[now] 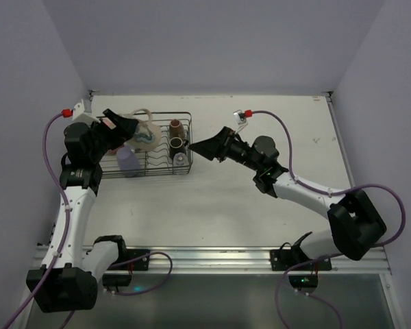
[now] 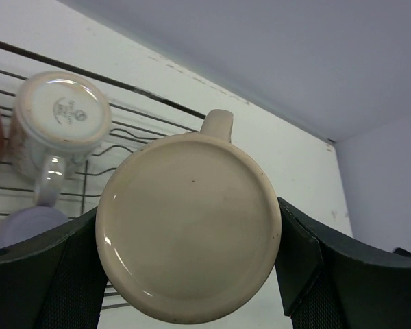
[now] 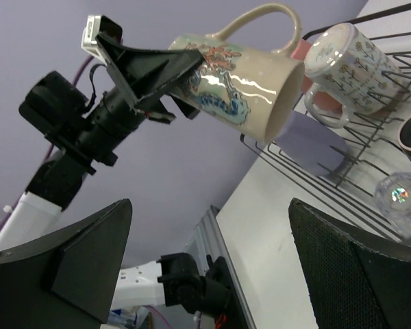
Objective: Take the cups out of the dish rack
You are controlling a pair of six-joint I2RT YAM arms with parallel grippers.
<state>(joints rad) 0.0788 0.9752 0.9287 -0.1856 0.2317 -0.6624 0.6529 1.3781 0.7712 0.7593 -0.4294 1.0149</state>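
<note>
Above the rack's (image 1: 185, 118) left end, the cream mug (image 3: 240, 86) hangs tilted, clear of the wires, gripped in the left pincer (image 1: 127, 127). Other cups sit in the rack. The right pincer (image 1: 198, 147) gapes empty beside the rack's right end. The slanted, glossy mug might slip and strike the patterned mug (image 3: 349, 65) nearby, or the counter (image 1: 260, 205).

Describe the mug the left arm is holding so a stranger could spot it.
Find the dish rack, far left on the table. Over its left end the left gripper clamps a cream mug on its side. Unlike the finely printed mug in the rack, it bears one big blue-and-red picture.
</note>
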